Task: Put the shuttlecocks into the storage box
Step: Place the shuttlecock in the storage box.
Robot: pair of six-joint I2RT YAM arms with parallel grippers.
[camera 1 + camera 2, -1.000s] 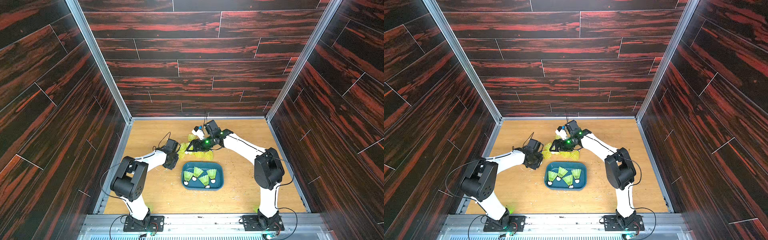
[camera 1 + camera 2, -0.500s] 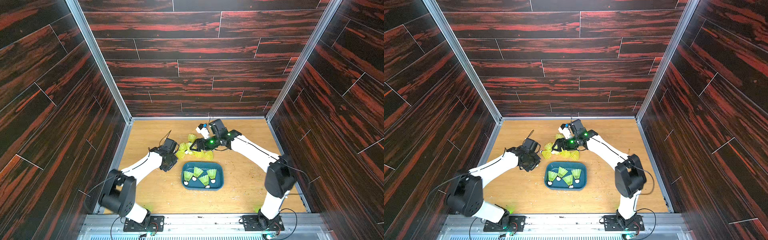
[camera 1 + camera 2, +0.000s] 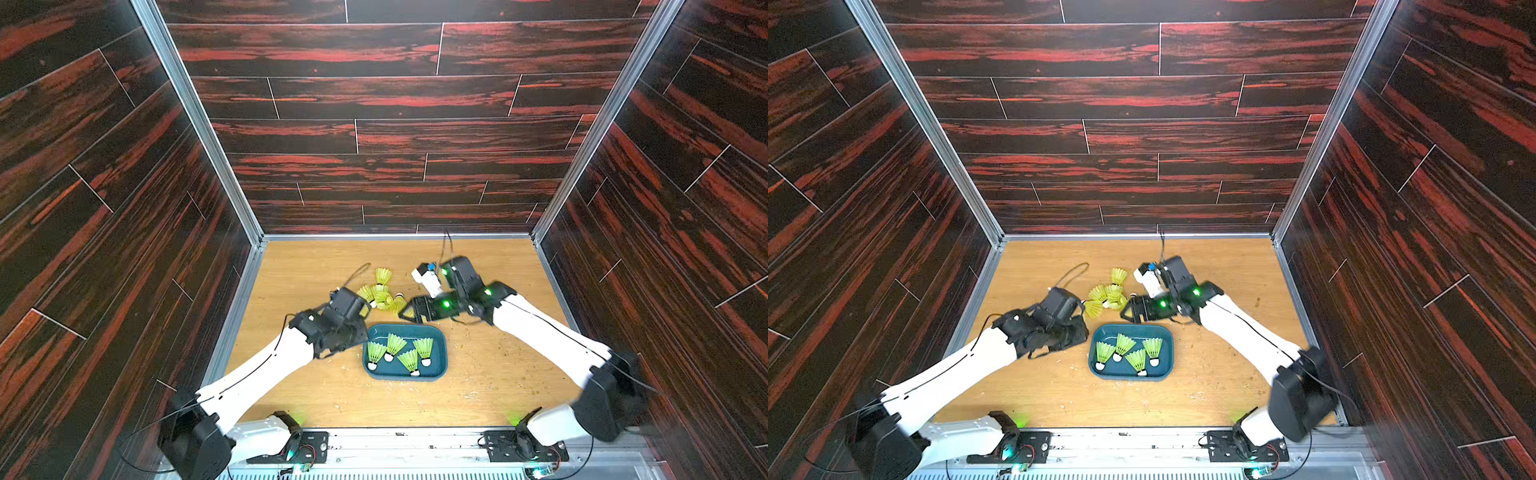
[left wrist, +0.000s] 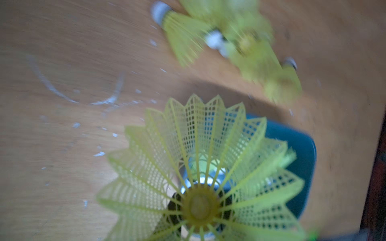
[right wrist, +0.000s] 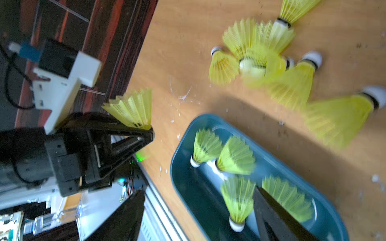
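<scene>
The box (image 3: 411, 331) sits mid-bench (image 3: 316, 270). The left gripper (image 5: 149, 133), by the box's left end, is clamped on one shuttlecock (image 4: 200, 167). The right gripper (image 3: 409, 314) hangs wide open and empty just behind the box. Four shuttlecocks (image 3: 395, 345) lie inside the box, and a loose heap (image 3: 380, 295) lies behind it.

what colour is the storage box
The storage box is dark teal-blue, clearest in the right wrist view.
</scene>
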